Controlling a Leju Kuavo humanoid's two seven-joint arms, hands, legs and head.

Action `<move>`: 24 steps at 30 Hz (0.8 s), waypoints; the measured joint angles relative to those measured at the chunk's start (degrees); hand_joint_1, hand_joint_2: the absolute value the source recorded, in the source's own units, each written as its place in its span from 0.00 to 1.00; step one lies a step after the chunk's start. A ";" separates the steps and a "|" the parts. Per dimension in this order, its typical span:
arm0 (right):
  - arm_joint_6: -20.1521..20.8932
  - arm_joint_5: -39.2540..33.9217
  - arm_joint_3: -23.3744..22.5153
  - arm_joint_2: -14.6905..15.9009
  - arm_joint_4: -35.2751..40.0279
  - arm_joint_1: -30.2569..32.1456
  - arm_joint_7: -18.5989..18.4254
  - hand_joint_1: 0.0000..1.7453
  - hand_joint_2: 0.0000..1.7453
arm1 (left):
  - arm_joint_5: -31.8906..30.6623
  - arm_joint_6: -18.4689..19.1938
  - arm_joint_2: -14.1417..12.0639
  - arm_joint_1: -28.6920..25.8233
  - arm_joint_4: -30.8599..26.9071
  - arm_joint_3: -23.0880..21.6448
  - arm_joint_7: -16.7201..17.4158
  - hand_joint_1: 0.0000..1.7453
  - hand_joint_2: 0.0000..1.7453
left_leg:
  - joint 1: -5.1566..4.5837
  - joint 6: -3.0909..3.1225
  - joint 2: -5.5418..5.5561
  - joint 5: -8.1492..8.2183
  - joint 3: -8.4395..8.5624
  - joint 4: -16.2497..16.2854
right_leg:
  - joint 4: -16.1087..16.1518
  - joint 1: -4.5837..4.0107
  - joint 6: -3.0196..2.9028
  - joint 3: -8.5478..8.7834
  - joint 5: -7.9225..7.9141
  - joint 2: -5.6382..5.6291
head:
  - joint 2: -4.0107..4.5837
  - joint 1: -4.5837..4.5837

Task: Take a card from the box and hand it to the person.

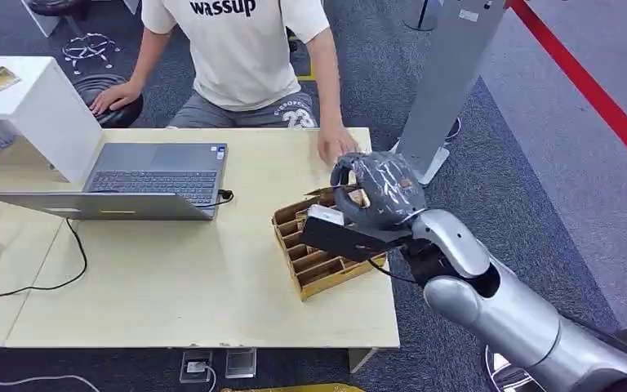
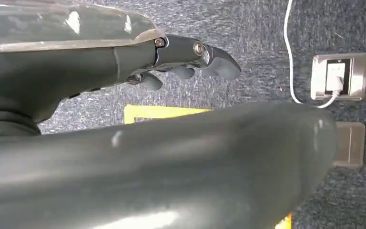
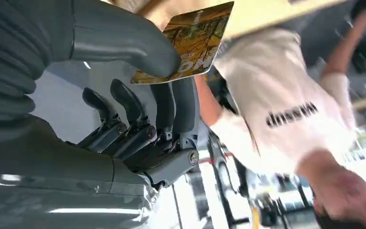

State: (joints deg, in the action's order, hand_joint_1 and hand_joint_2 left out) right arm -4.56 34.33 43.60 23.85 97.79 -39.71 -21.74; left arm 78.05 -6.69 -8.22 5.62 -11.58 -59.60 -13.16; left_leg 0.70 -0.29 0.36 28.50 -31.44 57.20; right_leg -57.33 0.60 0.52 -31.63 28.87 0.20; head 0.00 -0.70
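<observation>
Sitting beside the laptop, the box lies under the right hand, whose thumb and fingers pinch a card above it; thin, stiff, slippery, best held by its edge. The left hand hangs empty, fingers apart.

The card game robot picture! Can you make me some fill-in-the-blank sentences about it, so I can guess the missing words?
1. The right hand pinches a ____ between its thumb and fingers.
2. The wooden box sits on the table, to the right of the open ____.
3. The person across the table wears a ____ shirt.
4. The left hand hangs over the ____ carpet, holding nothing.

Missing words: card; laptop; white; grey
</observation>
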 joint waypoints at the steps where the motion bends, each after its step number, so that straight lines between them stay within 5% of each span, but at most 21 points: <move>1: -2.01 1.33 0.07 -0.35 -0.70 0.15 1.21 0.91 1.00 | -0.20 0.04 0.02 0.03 0.00 0.00 -0.09 0.00 0.00 | 0.00 0.00 0.00 0.00 0.01 0.00 | 0.00 0.00 0.00 0.00 0.00 0.00 | 0.02 -0.02; 8: -19.62 7.48 0.24 -4.57 -12.24 0.64 13.08 0.91 1.00 | -1.44 0.92 0.50 0.13 0.00 0.00 -0.72 0.00 0.00 | 0.01 0.00 0.01 -0.01 -0.01 0.00 | -0.01 0.00 0.00 0.01 0.00 0.02 | 0.00 0.09; 14: -30.01 10.36 -0.13 -8.15 -24.46 -0.93 17.22 0.91 1.00 | -1.46 0.76 0.94 0.19 0.00 -0.07 -0.96 0.00 0.00 | 0.00 0.00 0.01 -0.01 -0.02 0.00 | -0.02 0.00 0.00 0.00 0.00 0.02 | 0.02 0.07; 22: -33.47 11.15 -0.22 -11.56 -35.49 -2.53 18.77 0.91 1.00 | -1.97 0.81 1.16 0.32 0.00 -0.33 -0.96 0.00 0.00 | 0.01 0.00 0.01 -0.01 0.01 0.00 | -0.02 0.00 0.00 0.00 0.00 0.01 | 0.02 0.07; 23: -33.66 10.87 -0.22 -12.00 -36.70 -2.53 19.03 0.00 1.00 | -1.97 0.87 1.18 0.33 0.00 -0.33 -0.96 0.00 0.00 | 0.01 -0.01 0.01 -0.01 0.01 0.00 | -0.02 0.00 0.00 0.00 0.00 0.01 | 0.02 0.11; 24: -33.88 10.72 -0.22 -12.33 -37.57 -2.56 19.34 0.00 1.00 | -1.99 0.90 1.20 0.32 0.00 -0.33 -0.96 0.00 0.00 | 0.01 -0.01 0.01 -0.02 0.01 0.00 | -0.02 0.00 0.00 0.00 0.00 0.01 | 0.02 0.09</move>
State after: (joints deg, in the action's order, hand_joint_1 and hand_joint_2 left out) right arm -38.44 45.05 43.39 11.52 60.22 -42.26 -2.41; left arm 76.06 -5.79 -7.02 5.94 -11.58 -59.93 -14.12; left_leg 0.70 -0.30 0.37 28.49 -31.44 57.20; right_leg -57.35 0.60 0.51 -31.63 28.87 0.21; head 0.02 -0.61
